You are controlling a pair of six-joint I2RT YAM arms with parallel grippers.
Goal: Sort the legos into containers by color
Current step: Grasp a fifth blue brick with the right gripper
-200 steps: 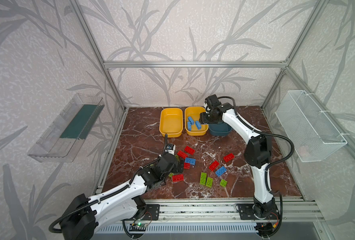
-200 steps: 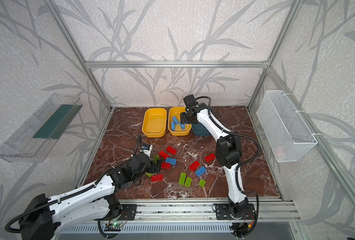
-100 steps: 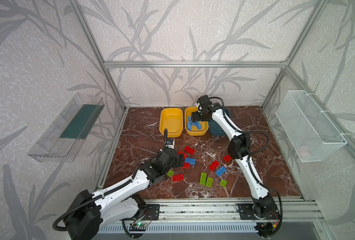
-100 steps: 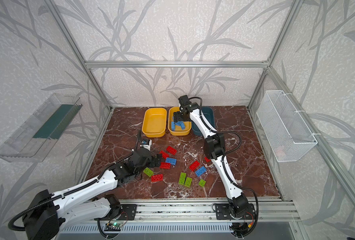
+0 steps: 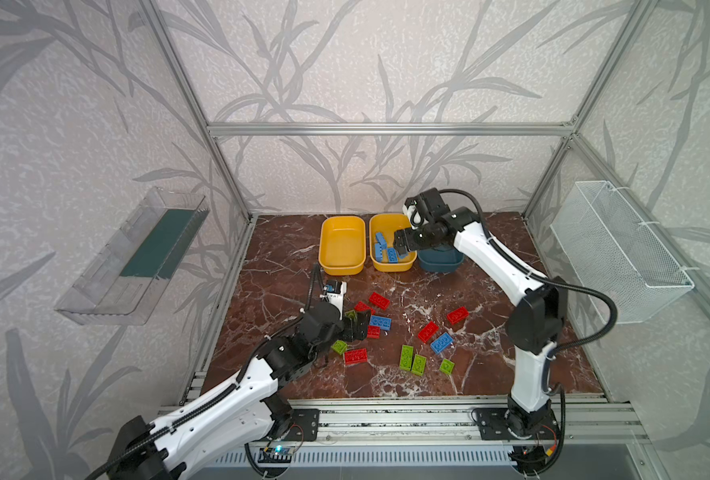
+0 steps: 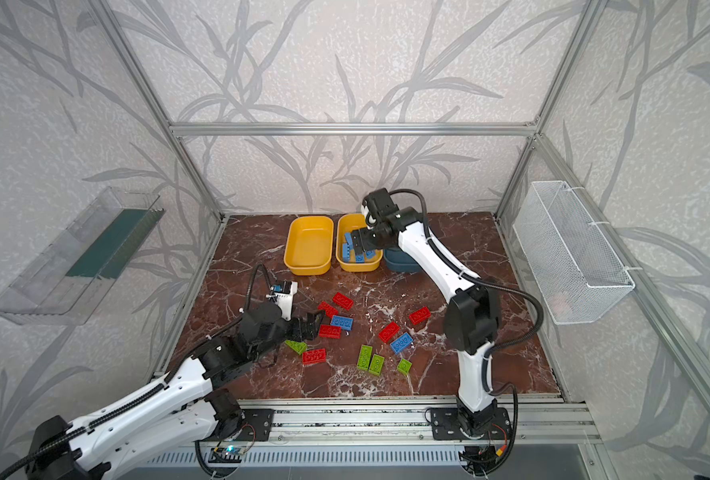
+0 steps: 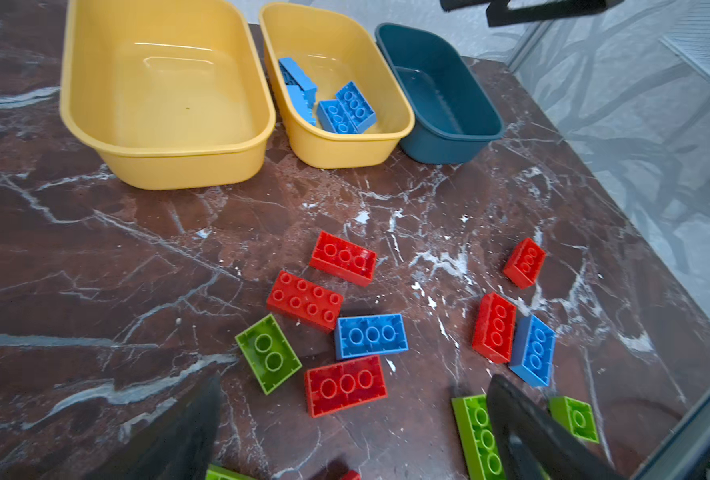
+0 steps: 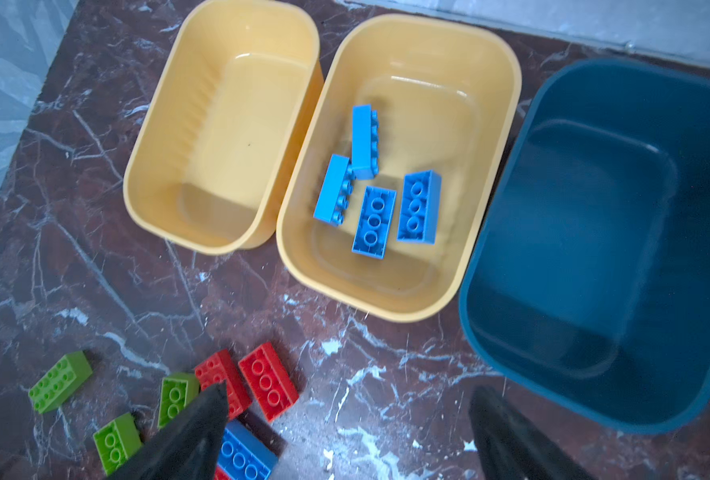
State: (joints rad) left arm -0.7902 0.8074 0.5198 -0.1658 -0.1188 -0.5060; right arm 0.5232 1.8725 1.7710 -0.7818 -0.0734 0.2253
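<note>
Three tubs (image 5: 342,245), seemingly marble tabletop (image 5: 386,386), leaf-patterned walls (image 5: 386,62)

Robot lab cell: aluminium frame (image 5: 388,129), wallpapered panels (image 5: 386,62), marble-patterned floor (image 5: 490,374).

Three tubs (image 5: 342,272), about eighteen legos (image 5: 380,300)

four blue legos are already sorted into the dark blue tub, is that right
Not quite. The four blue legos are already sorted, but into the middle yellow tub, not the dark blue tub, which sits beside it with no brick inside. The right wrist view shows this plainly.
</note>
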